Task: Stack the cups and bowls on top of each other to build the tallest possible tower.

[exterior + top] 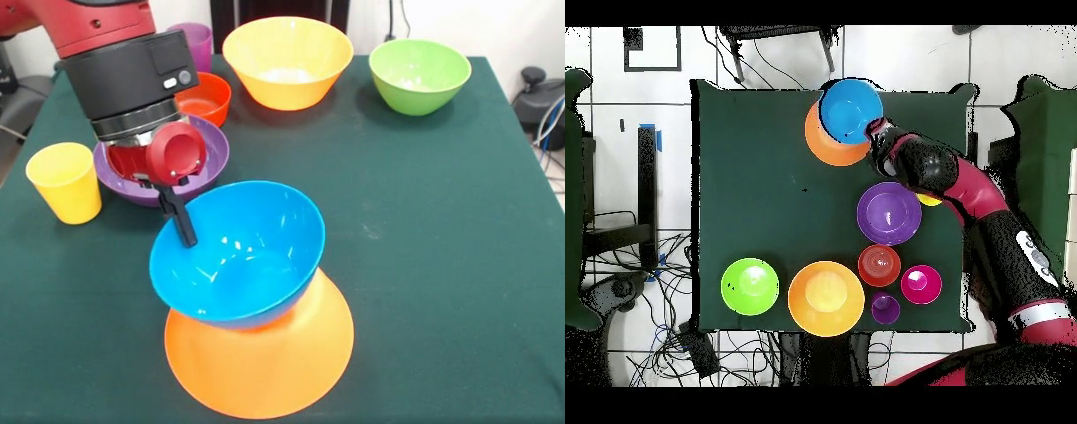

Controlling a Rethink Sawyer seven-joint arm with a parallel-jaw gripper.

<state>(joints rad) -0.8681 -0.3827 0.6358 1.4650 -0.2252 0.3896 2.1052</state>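
The fingers [187,231] pinch the rim of the blue bowl [237,256] at its 10 o'clock edge. It sits tilted, mouth up, on the flat orange plate [260,358] toward the table's [441,265] 6 o'clock side.

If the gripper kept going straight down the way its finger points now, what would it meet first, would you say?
Most likely the blue bowl: the gripper already has a black finger at its rim. Below that sits the flat orange plate. Depth is uncertain.

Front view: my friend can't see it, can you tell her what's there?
A robot gripper holds the rim of a tilted, glossy blue plastic bowl over a large flat orange plate. Behind stand a yellow cup and more bowls on the green table.
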